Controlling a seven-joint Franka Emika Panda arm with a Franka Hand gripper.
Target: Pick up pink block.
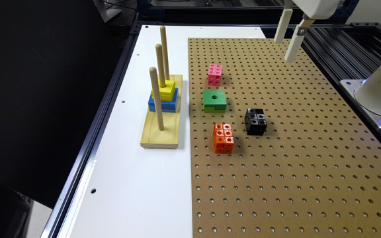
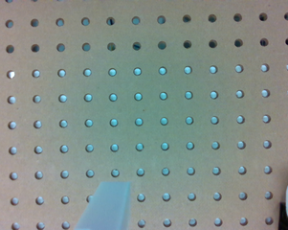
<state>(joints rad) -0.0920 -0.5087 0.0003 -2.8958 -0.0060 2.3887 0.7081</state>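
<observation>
Pink is what we're after, and the pink block [image 1: 215,74] sits on the brown pegboard [image 1: 293,158], well apart from the gripper [image 1: 286,41] and off toward the exterior view's left of it, lower down on the board. The gripper hangs high above the pegboard's far end, its two pale fingers [image 1: 292,48] spread wide with nothing between them; in the wrist view one finger [image 2: 107,206] and the other at the opposite edge frame bare perforated board [image 2: 148,110]. Just past the pink block from the gripper lies a green block [image 1: 214,101], then a black holed cube [image 1: 255,121] and an orange holed cube [image 1: 224,138] farther still. Farthest off, on the white counter [image 1: 127,185], a wooden peg stand [image 1: 161,115] carries yellow and blue pieces.
</observation>
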